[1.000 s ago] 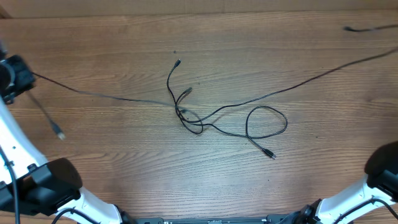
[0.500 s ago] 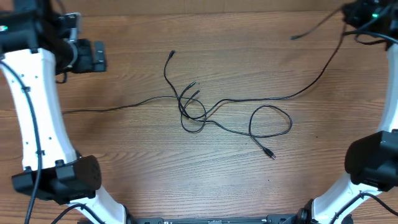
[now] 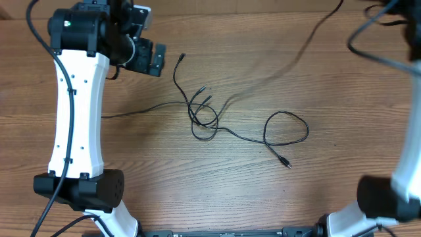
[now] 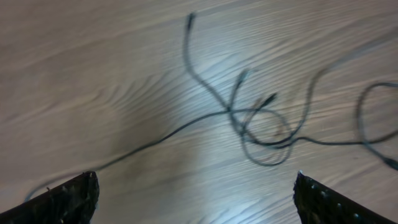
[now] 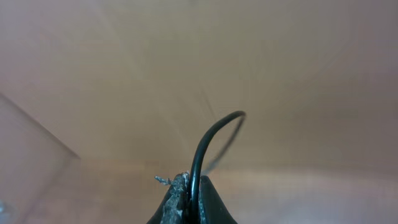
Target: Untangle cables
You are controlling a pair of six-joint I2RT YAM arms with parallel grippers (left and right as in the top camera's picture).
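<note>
Several thin black cables (image 3: 205, 117) lie knotted together mid-table. Slim plug tips (image 3: 182, 57) stick out at the top of the knot, and a loop (image 3: 287, 129) ends in another plug at the right. One strand (image 3: 131, 111) runs left under my left arm. My left gripper (image 3: 151, 59) hovers up and left of the knot, open and holding nothing; its wrist view shows the knot (image 4: 261, 121) ahead of the wide-apart fingertips (image 4: 87, 190). My right gripper (image 5: 191, 186) is shut on a black cable (image 5: 208, 140), which rises blurred toward the top right (image 3: 296, 56).
The wooden table (image 3: 316, 197) fills the view. My white left arm (image 3: 75, 112) stretches along the left side from its base (image 3: 79, 191). The blurred right arm (image 3: 411, 118) runs along the right edge above its base (image 3: 385, 197).
My left arm has swung in from the far left toward the knot and its jaws have opened wide. The right arm has lifted its cable off the table; the knot has shifted slightly.
</note>
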